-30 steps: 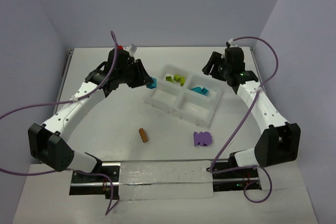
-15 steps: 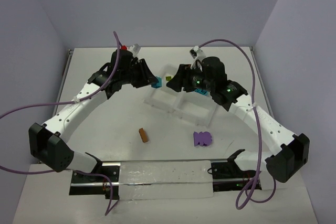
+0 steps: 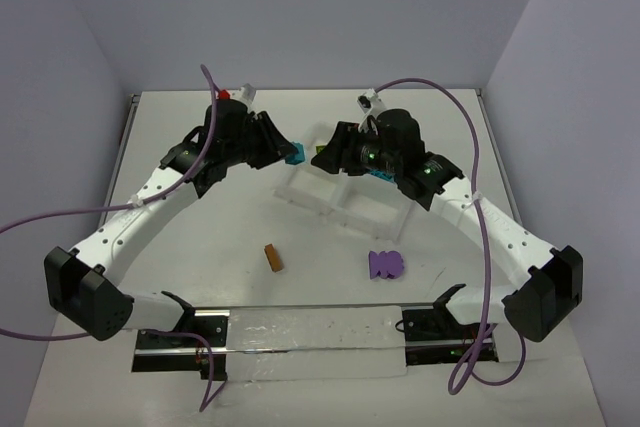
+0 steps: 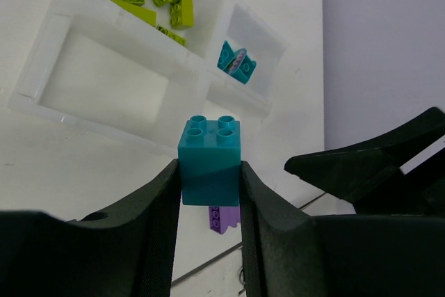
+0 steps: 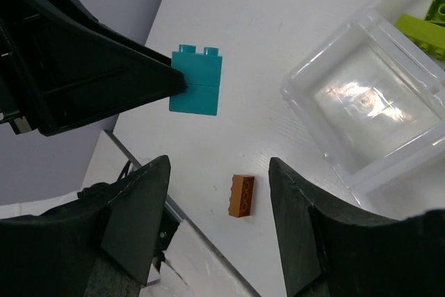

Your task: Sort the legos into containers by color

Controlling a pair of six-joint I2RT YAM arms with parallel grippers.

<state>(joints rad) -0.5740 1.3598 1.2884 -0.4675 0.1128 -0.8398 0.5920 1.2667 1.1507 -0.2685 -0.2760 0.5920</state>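
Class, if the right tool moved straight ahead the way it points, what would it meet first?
Probably the teal brick held by the left tool, though depth is unclear.

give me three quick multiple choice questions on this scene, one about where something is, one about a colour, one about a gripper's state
1. Where does the orange-brown brick lie?
A) on the table, outside the tray
B) inside the tray
C) in the right gripper

2. What colour is the held brick in the left gripper?
A) purple
B) lime green
C) teal

3. How is the right gripper?
A) shut on a purple brick
B) open, holding nothing
C) shut on a lime brick

Answers:
1 A, it lies on bare table, apart from the tray.
2 C, the held brick clamped between the fingers is teal.
3 B, its fingers stand wide apart with nothing between them.
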